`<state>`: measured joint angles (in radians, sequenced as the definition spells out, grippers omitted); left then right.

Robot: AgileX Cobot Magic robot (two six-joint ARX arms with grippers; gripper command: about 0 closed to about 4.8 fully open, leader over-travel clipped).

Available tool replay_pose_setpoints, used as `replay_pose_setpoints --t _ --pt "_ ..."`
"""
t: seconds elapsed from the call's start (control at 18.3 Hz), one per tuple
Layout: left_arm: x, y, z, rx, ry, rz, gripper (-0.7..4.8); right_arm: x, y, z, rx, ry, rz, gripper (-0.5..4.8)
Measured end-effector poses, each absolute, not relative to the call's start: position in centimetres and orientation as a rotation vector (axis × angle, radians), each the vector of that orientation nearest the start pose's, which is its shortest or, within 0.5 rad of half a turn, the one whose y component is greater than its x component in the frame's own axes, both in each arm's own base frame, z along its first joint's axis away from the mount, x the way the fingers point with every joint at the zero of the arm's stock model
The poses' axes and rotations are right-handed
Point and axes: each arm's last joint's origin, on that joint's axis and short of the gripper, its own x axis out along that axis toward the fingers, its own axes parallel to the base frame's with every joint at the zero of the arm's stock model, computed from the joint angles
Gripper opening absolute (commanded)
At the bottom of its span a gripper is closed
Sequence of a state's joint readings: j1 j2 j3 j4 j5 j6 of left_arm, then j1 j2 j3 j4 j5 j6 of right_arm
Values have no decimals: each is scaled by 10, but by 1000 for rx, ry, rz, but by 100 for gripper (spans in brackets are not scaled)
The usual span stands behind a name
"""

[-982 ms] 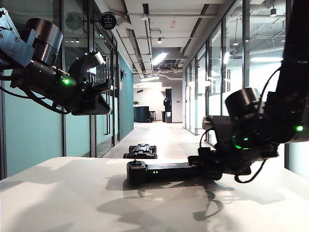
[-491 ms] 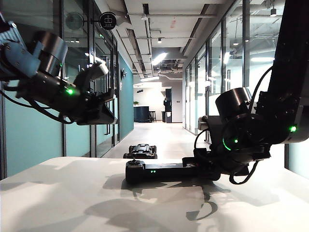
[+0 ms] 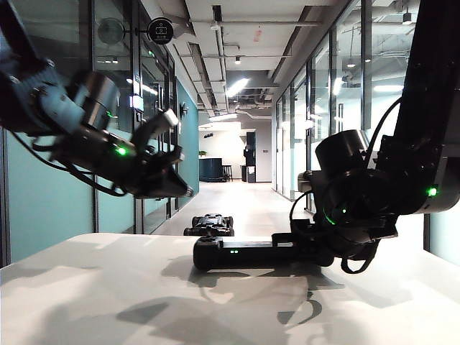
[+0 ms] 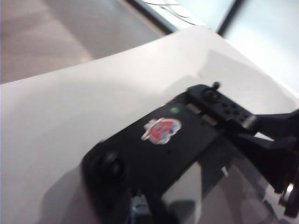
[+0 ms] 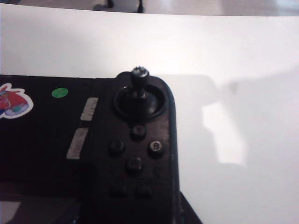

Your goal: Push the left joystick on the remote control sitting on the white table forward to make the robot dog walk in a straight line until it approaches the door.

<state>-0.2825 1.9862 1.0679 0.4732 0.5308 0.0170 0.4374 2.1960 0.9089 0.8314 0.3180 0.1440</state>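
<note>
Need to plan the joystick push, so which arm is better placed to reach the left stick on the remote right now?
Probably the left. The left gripper hangs above the remote control's left end, free to descend onto the left stick. The right gripper is at the right end, apparently steadying it.

Black hardware on matte white, with small spots of green and red.

The remote control (image 3: 244, 253) is black all over — its sticker (image 4: 161, 130) is red and white with a touch of blue, beside a round green dot (image 5: 60, 93), and two tiny green lights glow on its near edge. The white table (image 3: 108, 302) carries soft grey shadows. The robot dog (image 3: 209, 225) is black. Both arms are black with green indicator lights; the left gripper (image 3: 169, 183) and right gripper (image 3: 291, 244) are black too — teal-tinted glass walls stand behind.
</note>
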Motion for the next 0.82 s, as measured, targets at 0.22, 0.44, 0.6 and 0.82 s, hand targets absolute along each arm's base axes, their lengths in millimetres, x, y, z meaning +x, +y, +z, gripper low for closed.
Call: replay_pose_setpoints --t 0.22,0.44,0.6,0.82 --pt "400 -132 134 -31 473 -857 -6 354 156 57 -26 430 91 201" --pt "407 -135 113 -24 520 -881 -6 354 156 57 -27 430 91 201" --pt "418 -138 110 -22 512 -889 -6 354 156 57 -27 430 91 201" --pt "434 -144 106 -20 526 -910 -6 354 156 57 -27 430 92 201"
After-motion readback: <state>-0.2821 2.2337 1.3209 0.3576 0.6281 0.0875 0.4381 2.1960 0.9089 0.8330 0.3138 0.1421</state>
